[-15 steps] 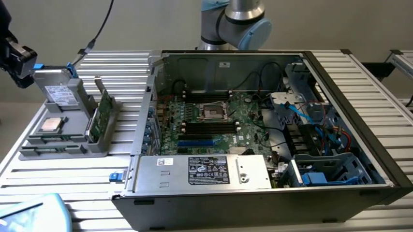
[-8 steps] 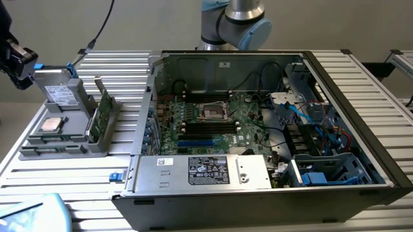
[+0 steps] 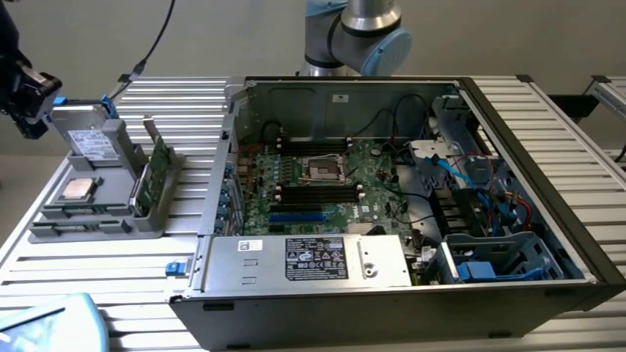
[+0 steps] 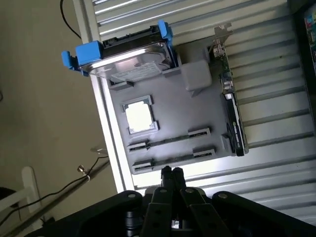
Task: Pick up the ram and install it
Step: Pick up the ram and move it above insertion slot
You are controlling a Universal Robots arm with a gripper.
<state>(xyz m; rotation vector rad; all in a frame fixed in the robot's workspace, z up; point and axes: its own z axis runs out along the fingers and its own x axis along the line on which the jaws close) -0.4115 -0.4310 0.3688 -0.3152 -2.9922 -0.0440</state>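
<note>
Two thin ram sticks stand on edge in the grey parts tray (image 4: 170, 118), one (image 4: 168, 141) nearer the tray's middle and one (image 4: 170, 159) nearer its edge. In the exterior view the tray (image 3: 98, 224) sits on the slatted table to the left of the open computer case (image 3: 391, 220). My gripper (image 4: 171, 173) is shut with nothing in it, and its fingertips hover by the tray edge nearest the ram sticks. The exterior view has the gripper (image 3: 28, 117) up at the far left, above and apart from the tray.
On the tray also stand a hard drive (image 4: 133, 61) with blue brackets, a processor (image 4: 139, 116) and an upright green circuit card (image 4: 232, 113). Inside the case the motherboard (image 3: 323, 183) has long black and blue slots, with a power supply (image 3: 308, 260) in front.
</note>
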